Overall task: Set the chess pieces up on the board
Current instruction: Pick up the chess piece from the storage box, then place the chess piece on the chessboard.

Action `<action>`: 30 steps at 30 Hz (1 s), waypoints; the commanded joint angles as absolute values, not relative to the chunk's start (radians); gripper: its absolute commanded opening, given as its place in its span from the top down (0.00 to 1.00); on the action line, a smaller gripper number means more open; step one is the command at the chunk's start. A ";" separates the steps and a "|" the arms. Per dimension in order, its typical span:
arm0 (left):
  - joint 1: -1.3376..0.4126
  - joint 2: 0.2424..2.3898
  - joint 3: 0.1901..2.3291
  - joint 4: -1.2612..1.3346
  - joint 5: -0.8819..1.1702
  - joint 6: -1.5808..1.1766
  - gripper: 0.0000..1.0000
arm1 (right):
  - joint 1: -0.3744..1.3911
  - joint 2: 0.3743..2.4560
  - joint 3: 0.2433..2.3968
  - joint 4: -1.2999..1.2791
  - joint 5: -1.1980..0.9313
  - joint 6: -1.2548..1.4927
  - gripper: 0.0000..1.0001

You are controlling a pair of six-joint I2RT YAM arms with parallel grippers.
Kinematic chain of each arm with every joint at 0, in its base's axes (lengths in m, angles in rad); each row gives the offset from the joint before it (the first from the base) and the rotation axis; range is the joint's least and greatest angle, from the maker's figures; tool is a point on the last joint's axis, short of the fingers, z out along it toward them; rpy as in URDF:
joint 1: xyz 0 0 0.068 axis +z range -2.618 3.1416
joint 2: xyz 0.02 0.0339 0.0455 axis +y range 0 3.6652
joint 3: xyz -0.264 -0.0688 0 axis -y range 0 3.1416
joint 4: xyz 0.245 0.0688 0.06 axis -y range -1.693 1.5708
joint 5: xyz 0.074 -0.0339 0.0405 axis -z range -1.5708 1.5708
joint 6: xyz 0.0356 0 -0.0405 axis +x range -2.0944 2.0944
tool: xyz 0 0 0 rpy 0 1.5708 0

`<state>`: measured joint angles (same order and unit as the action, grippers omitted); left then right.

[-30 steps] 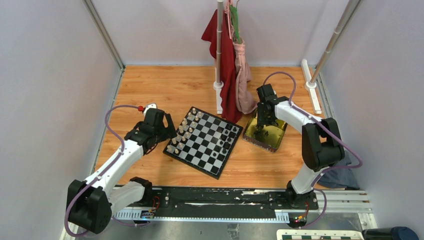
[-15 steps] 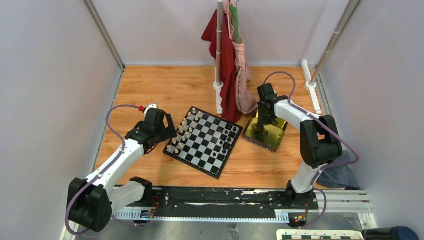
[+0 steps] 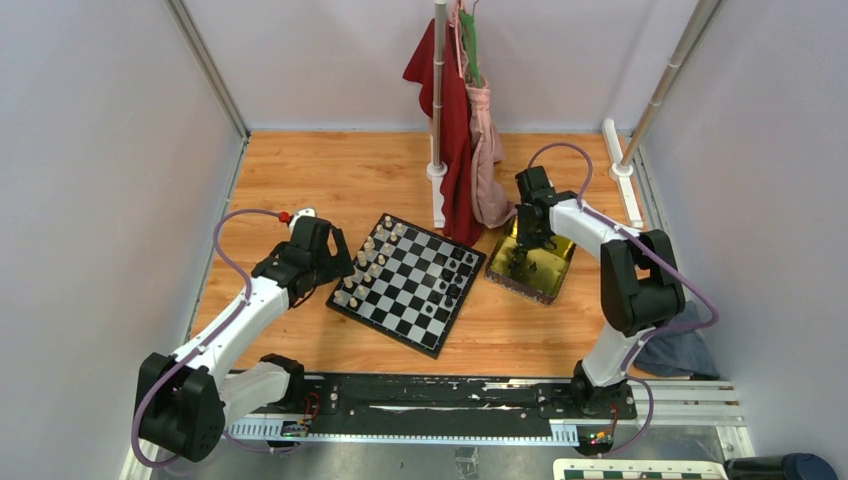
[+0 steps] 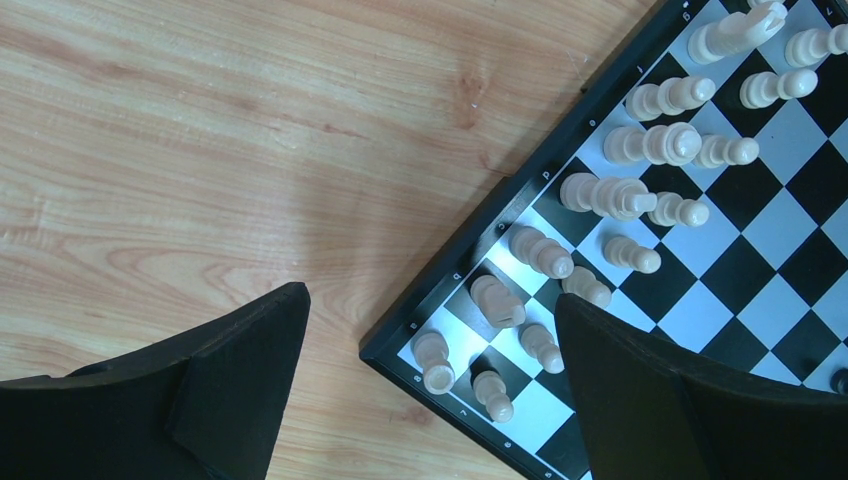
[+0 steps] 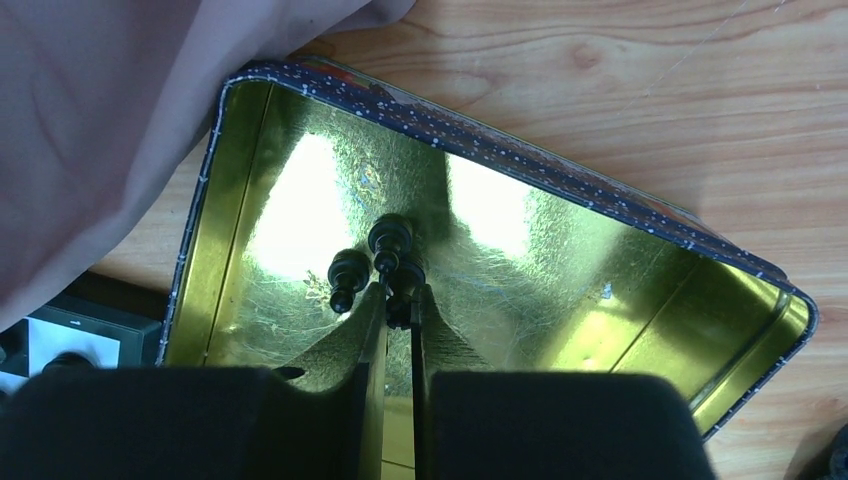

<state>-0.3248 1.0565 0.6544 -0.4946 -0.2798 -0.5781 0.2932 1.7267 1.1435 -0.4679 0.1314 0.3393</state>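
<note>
The board [image 3: 410, 282] lies at an angle mid-table, cream-white pieces along its left side and a few black chess pieces [image 3: 456, 276] on its right side. My right gripper [image 3: 527, 246] reaches down into the gold tin tray [image 3: 560, 276]. In the right wrist view its fingers [image 5: 398, 295] are shut on one small black chess piece [image 5: 404, 274]; two more black pieces [image 5: 348, 276] stand just beside the tips. My left gripper [image 3: 326, 262] hangs open over the board's left corner [image 4: 760, 270], nothing between its fingers [image 4: 430, 300].
A pole stand draped with red and pink cloths [image 3: 465, 150] rises just behind the board and tray; the pink cloth [image 5: 120, 120] hangs just outside the tray's back-left corner. A white post base [image 3: 622, 170] stands at the back right. A grey cloth [image 3: 672, 352] lies near the right arm's base.
The right gripper's jaws have come together on a black piece inside the tray. The left arm has not moved.
</note>
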 commanded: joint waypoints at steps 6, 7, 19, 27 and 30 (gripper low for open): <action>-0.328 1.022 0.675 -0.490 -0.272 -0.569 0.00 | 0.278 1.609 1.131 -0.510 0.150 0.336 1.00; -0.328 1.018 0.675 -0.492 -0.270 -0.570 0.00 | 0.278 1.596 1.130 -0.515 0.150 0.335 1.00; -0.328 0.917 0.650 -0.545 -0.246 -0.567 0.00 | 0.425 1.366 1.048 -0.602 0.121 0.297 1.00; -0.329 0.851 0.629 -0.570 -0.216 -0.573 0.00 | 0.708 1.259 1.017 -0.686 0.106 0.298 1.00; -0.330 0.833 0.622 -0.574 -0.208 -0.574 0.00 | 0.822 1.242 1.009 -0.692 0.120 0.331 1.00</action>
<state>-0.3248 0.8566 0.6407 -0.5476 -0.2329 -0.5789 0.7094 1.2675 1.0336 -0.6231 0.1070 0.3065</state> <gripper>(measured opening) 0.998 0.115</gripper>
